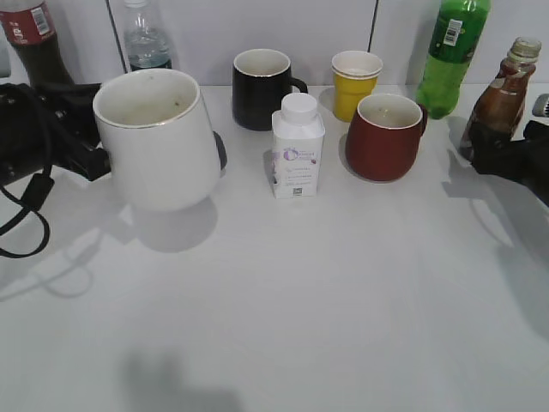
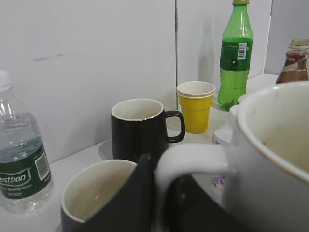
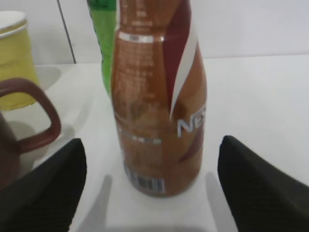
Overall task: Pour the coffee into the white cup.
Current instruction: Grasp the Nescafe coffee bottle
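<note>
The white cup point(image 1: 159, 142) hangs a little above the table at the left, slightly tilted, its shadow below it. My left gripper point(image 1: 96, 159) is shut on its white handle point(image 2: 188, 154); in the left wrist view the gripper point(image 2: 166, 193) has dark fingers either side of the handle. The coffee, a brown Nescafe bottle point(image 1: 502, 99), stands uncapped at the far right. My right gripper point(image 1: 497, 154) is open at its base. In the right wrist view the bottle point(image 3: 159, 96) stands between the gripper's point(image 3: 152, 145) wide-apart fingers point(image 3: 53, 183), which do not touch it.
At the back stand a black mug point(image 1: 262, 90), a yellow cup point(image 1: 354, 81), a dark red mug point(image 1: 386, 137), a green bottle point(image 1: 452, 51), a cola bottle point(image 1: 34, 43) and a water bottle point(image 1: 146, 39). A small white carton point(image 1: 298, 146) stands mid-table. Another dark mug point(image 2: 96, 198) sits behind the white cup.
</note>
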You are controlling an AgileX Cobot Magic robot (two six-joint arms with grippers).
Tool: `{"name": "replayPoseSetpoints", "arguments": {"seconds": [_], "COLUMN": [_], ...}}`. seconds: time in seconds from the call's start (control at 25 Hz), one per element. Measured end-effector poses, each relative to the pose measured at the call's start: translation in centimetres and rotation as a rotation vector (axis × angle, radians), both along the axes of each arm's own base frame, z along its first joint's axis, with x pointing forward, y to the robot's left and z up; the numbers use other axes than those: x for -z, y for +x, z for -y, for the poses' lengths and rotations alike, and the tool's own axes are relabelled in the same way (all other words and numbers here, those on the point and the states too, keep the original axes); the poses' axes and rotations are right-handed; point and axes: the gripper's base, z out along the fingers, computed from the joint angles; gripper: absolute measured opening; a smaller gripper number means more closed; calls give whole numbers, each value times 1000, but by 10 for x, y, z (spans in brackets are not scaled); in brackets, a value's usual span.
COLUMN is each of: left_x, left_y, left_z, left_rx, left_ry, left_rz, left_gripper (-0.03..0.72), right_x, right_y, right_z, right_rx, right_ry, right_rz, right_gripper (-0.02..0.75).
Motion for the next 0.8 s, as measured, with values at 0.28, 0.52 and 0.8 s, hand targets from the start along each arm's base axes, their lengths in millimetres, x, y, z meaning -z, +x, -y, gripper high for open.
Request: {"name": "replayPoseSetpoints", "arguments": {"seconds": [0.28,0.52,0.8], "left_x": [0,0,0], "left_y": [0,0,0], "left_z": [0,0,0], "left_rx": [0,0,0], "left_ry": [0,0,0], "left_rz": [0,0,0], "left_gripper": [41,41,41], "right_x": [11,21,27], "right_y": [20,42,63], "right_z": [0,1,1], "right_rx": [0,0,1], "right_ry": [0,-1,-4], "right_rz": [9,26,34], "right_gripper": [666,664,648]}}
